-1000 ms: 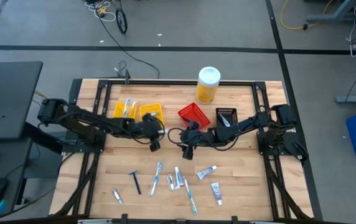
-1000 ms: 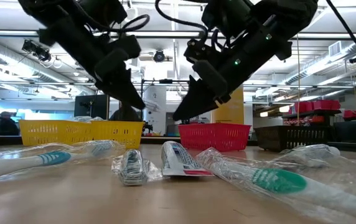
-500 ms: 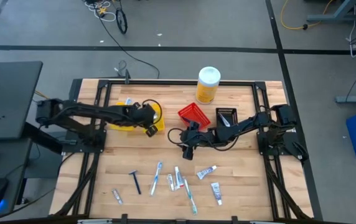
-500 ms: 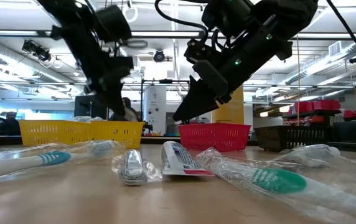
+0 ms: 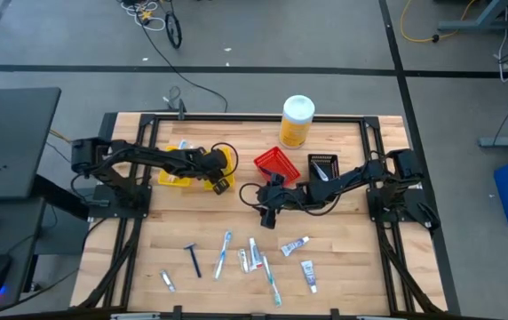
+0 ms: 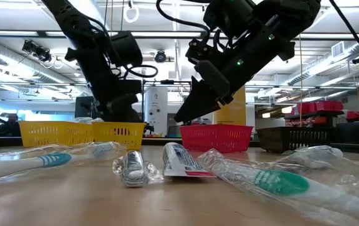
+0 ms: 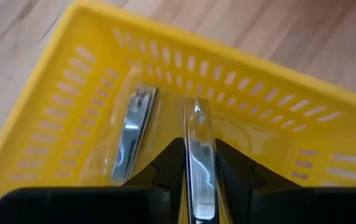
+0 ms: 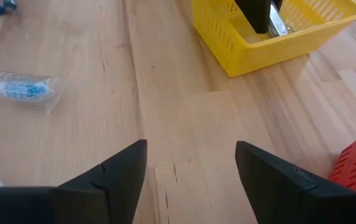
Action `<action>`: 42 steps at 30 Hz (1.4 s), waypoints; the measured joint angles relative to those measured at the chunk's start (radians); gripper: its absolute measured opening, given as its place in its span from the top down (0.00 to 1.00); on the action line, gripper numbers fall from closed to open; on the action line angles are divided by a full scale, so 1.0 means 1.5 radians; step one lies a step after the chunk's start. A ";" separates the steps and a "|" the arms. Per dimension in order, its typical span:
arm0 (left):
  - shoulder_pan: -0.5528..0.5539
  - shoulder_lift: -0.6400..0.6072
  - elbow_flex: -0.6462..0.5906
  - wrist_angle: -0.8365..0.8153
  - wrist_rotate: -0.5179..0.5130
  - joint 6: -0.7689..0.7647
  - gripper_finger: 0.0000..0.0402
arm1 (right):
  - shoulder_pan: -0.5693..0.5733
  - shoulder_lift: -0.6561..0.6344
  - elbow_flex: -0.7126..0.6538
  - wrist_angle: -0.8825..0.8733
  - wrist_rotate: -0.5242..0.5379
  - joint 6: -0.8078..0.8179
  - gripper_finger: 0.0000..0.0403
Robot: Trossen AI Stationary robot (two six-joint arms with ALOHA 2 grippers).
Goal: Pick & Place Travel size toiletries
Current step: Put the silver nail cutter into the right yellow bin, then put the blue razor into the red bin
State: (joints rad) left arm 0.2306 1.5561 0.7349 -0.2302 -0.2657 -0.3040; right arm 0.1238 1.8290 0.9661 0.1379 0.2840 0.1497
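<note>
My left gripper (image 5: 217, 171) reaches down into the right-hand yellow bin (image 7: 271, 93), shut on a silvery packet (image 7: 198, 149). A second silvery packet (image 7: 131, 140) lies flat on that bin's floor. My right gripper (image 5: 267, 212) hovers open above bare wood near the table's centre, touching nothing. Toiletries lie flat on the near part of the table: a razor (image 5: 194, 259), toothbrushes (image 5: 224, 252) (image 5: 272, 281), white tubes (image 5: 294, 244) (image 5: 309, 274) and a small packet (image 5: 167, 281). My left gripper pinches the silvery packet between its two fingers, which come from above and point down into the bin. The packet runs along the fingers, and its free end (image 7: 196, 115) sticks out past the fingertips (image 7: 231, 165) over the bin's floor. I cannot tell whether it touches the floor.
A second yellow bin (image 5: 174, 167) stands left of the first; a red bin (image 5: 276, 164) and a black bin (image 5: 323, 165) stand to the right. A tall yellow canister with a white lid (image 5: 297, 121) stands by the far edge. Bare wood lies between the bins and the toiletries.
My left gripper has carried the silvery packet a short way toward the far edge. It has swung upright over the right-hand yellow bin and come down into it. It has stayed shut. My right arm has kept still.
</note>
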 joint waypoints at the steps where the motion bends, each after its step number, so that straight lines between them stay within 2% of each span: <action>1: 0.000 0.001 0.000 0.002 0.000 0.004 0.80 | 0.000 0.000 0.000 0.000 0.000 0.000 0.35; 11: 0.001 0.000 0.003 -0.010 -0.002 0.017 0.66 | 0.001 0.000 0.000 0.000 -0.020 0.010 0.31; 15: 0.000 -0.013 0.041 -0.067 0.023 0.008 0.61 | 0.002 0.000 0.000 -0.020 -0.022 0.017 0.31; 19: -0.005 -0.018 0.094 -0.151 -0.001 0.038 0.58 | 0.009 -0.004 0.000 -0.065 -0.022 0.017 0.34; 25: -0.017 -0.018 0.187 -0.270 -0.021 0.051 0.58 | 0.024 -0.086 0.000 -0.185 -0.016 0.064 0.38; 29: -0.044 -0.037 0.225 -0.295 -0.021 0.072 0.60 | 0.031 -0.159 0.000 -0.276 0.005 0.102 0.41; 36: -0.090 -0.135 0.212 -0.329 -0.025 0.065 0.61 | 0.050 -0.235 0.000 -0.370 -0.038 0.167 0.43; 42: -0.127 -0.240 0.135 -0.297 -0.024 0.034 0.61 | 0.072 -0.238 0.000 -0.406 -0.040 0.158 0.44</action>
State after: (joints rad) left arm 0.0408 1.1959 0.9379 -0.6755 -0.3023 -0.2527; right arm 0.2313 1.4721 0.9657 -0.4714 0.2242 0.3865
